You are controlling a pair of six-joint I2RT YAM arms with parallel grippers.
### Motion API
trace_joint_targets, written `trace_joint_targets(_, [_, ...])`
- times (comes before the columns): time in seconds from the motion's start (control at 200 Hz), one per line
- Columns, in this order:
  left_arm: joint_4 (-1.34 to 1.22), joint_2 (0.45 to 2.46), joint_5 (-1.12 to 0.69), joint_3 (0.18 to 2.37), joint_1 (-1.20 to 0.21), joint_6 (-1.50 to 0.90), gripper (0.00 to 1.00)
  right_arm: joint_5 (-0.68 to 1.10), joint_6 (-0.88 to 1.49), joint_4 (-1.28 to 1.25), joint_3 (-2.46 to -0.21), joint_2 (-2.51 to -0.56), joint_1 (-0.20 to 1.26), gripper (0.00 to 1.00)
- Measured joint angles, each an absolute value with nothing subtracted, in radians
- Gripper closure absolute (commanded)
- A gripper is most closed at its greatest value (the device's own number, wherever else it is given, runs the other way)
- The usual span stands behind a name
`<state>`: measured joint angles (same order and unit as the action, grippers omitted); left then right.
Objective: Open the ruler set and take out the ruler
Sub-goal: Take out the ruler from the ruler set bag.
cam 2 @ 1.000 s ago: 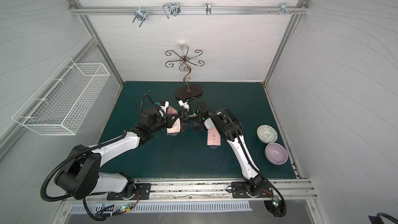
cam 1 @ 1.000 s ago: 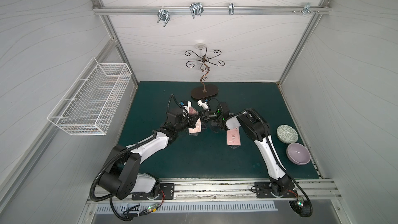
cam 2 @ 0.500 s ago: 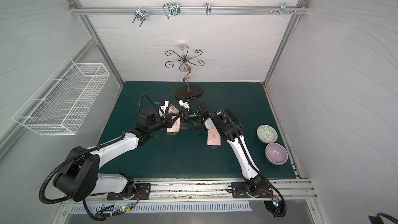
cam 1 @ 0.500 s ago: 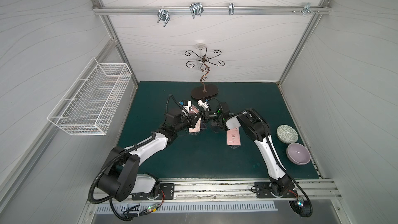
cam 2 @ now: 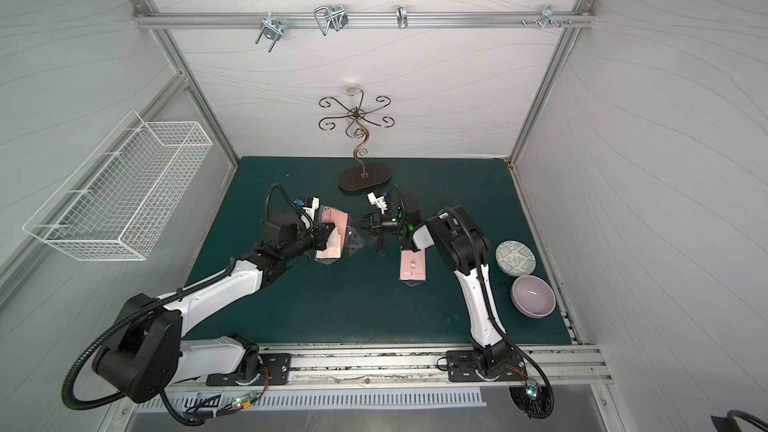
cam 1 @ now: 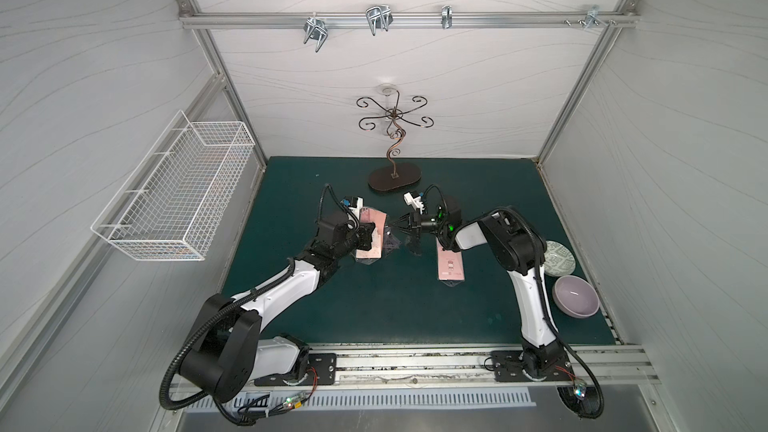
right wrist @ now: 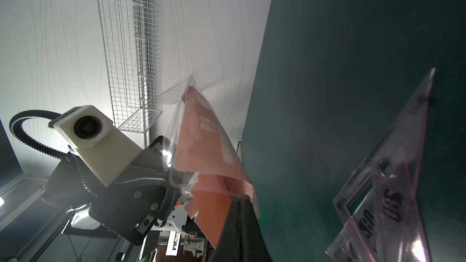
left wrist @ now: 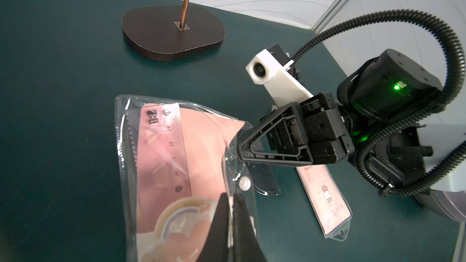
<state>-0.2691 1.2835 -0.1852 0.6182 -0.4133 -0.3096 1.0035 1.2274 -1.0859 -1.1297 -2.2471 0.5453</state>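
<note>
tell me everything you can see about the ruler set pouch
The ruler set pouch is a clear, soft plastic sleeve with a pink card insert, a rainbow print and a white snap button. A see-through ruler with scale marks is inside. It is held off the green mat, tilted. The left gripper has its fingers shut on the rainbow end; the right gripper pinches the clear flap edge beside the snap.

White wave-patterned wall panels on left, far and right, aluminium posts in the far corners, a metal rail with hooks high across the far wall, a white wire basket on the left wall, dark green bench, soft even light
</note>
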Motion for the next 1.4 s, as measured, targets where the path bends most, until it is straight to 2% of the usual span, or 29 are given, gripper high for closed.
trace_joint_targets(0.51, [-0.267, 1.358, -0.2, 0.619, -0.413, -0.292, 1.0, 0.997, 1.178, -1.055, -1.1, -2.23, 0.562, 1.0])
trace_joint_targets(0.7, [-0.269, 1.408, -0.231, 0.619, -0.413, -0.294, 1.0, 0.971, 1.108, -0.965, -1.111, -2.23, 0.585, 1.0])
trace_joint_targets(0.815, [-0.289, 1.417, -0.263, 0.619, -0.413, -0.304, 1.0, 0.951, 1.056, -0.881, -1.139, -2.23, 0.597, 0.92])
trace_joint_targets(1.02, [-0.387, 1.439, -0.317, 0.619, -0.413, -0.335, 1.0, 0.931, 0.998, -0.8, -1.215, -2.243, 0.617, 0.69])
trace_joint_targets(1.196, [-0.471, 1.49, -0.371, 0.619, -0.413, -0.357, 1.0, 0.946, 1.023, -0.844, -1.228, -2.289, 0.625, 0.61])
trace_joint_targets(1.396, [-0.578, 1.517, -0.428, 0.598, -0.408, -0.385, 1.0, 0.964, 1.146, -1.04, -1.228, -2.341, 0.623, 0.59])
